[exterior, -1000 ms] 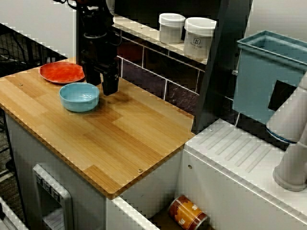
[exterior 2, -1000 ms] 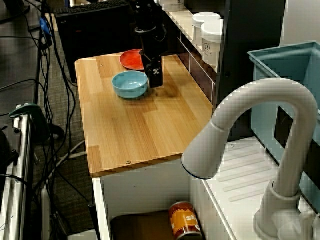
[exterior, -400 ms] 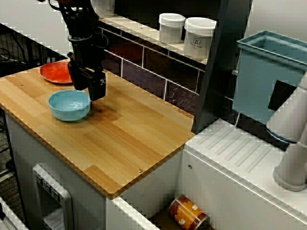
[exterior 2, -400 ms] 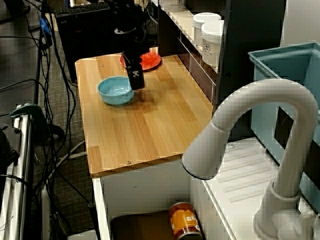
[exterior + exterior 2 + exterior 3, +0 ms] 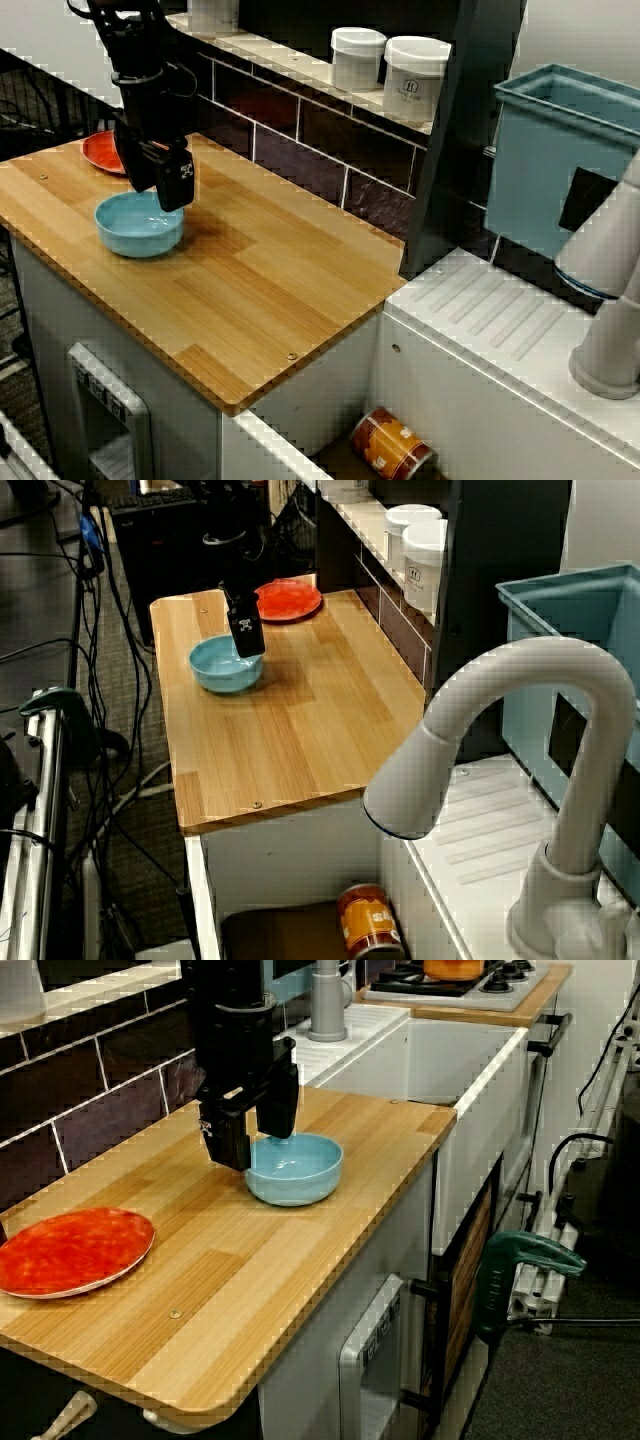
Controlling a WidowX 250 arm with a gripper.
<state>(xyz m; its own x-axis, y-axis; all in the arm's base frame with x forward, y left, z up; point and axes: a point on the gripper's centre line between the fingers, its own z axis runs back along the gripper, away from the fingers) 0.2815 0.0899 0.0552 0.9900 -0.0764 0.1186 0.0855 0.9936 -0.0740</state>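
My black gripper (image 5: 256,1150) stands upright over the wooden counter (image 5: 270,290), wide open astride the back rim of a light blue bowl (image 5: 300,1172). One finger is inside the bowl and the other outside it. In the view from the sink side the bowl (image 5: 135,228) rests on the counter near its left front, with the gripper (image 5: 172,192) at its right rim. The view from over the faucet shows the same pose, gripper (image 5: 248,646) on bowl (image 5: 220,668). An empty red plate (image 5: 70,1250) lies behind, apart from the bowl.
A dark tiled wall runs along the back of the counter, with two white jars (image 5: 357,58) on a shelf above. A teal bin (image 5: 560,150) and a white faucet (image 5: 500,730) stand at the right. A can (image 5: 392,445) lies below the counter's edge.
The gripper has moved left toward the counter's outer end and front edge, shifting the blue bowl with it. The red plate has stayed put.
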